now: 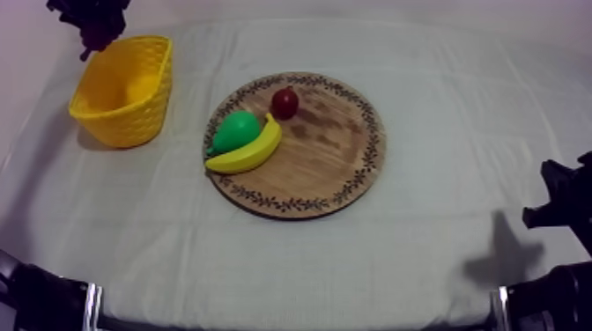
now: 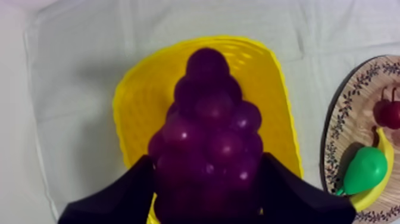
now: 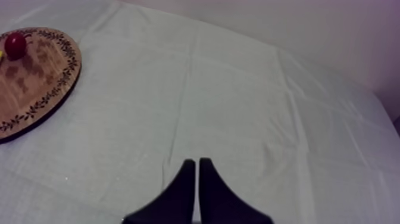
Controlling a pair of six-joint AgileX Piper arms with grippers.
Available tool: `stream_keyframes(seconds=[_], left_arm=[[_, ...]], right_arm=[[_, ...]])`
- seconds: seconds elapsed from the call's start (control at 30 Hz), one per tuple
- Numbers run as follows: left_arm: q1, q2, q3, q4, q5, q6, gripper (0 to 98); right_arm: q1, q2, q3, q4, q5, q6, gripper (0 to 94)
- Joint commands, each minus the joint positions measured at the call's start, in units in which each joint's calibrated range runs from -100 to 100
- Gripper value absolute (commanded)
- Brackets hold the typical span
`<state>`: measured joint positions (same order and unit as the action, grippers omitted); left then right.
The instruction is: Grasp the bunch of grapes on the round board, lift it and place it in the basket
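- Black fingers (image 2: pixel 119 196) of the left end effector (image 2: pixel 205 184) are clamped on the bunch of grapes (image 2: pixel 209 125), one finger at each side of its thick end.
- Purple and glossy, the bunch points its narrow tip away from the fingers and is held over the open mouth of the yellow basket (image 2: pixel 128 101), off the board. I cannot tell whether it touches the basket.
- From above, this end effector is at the far left of the counter (image 1: pixel 423 255), over the basket's far rim.
- The basket stands upright on the grey-white cloth at the far left.
- Right of the basket and apart from it, near the middle of the counter, lies the round wooden board (image 1: pixel 335 158) with its patterned rim.
- On the left part of the board a green pear (image 1: pixel 236 130) and a banana (image 1: pixel 251 151) lie touching, the banana on the pear's near side.
- A small red fruit (image 1: pixel 284 102) sits on the far part of the board, just beside the banana's far tip.
- The right end effector (image 3: pixel 197 162) has its two fingers lying together as a narrow wedge with nothing between them. It is over bare cloth at the right of the counter, well apart from the board.
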<state>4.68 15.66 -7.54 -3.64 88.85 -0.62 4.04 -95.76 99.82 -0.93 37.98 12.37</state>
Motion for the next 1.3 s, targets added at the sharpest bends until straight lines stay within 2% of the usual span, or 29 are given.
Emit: stream_keyframes(seconds=[0.0, 0.43, 0.7, 0.93, 1.27], left_arm=[[-0.1, 0.8, 0.4, 0.4, -0.4, 0.0, 43.6], [-0.3, 7.6, 5.4, 1.82, -5.5, 0.4, 42.4], [-0.7, 11.7, 5.1, 2.78, -6.0, 0.3, 47.5], [-1.4, 14.3, 4.5, 3.73, -5.8, 0.5, 55.9], [-2.4, 15.0, 3.4, 4.22, -3.2, 0.6, 78.3]], right_arm=[[0.0, 0.0, 0.0, 0.0, 0.0, 0.0, 0.3], [0.0, 0.0, 0.0, 0.0, 0.0, 0.0, 0.3], [0.0, 0.0, 0.0, 0.0, 0.0, 0.0, 0.3], [0.0, 0.0, 0.0, 0.0, 0.0, 0.0, 0.3], [0.0, 0.0, 0.0, 0.0, 0.0, 0.0, 0.3]])
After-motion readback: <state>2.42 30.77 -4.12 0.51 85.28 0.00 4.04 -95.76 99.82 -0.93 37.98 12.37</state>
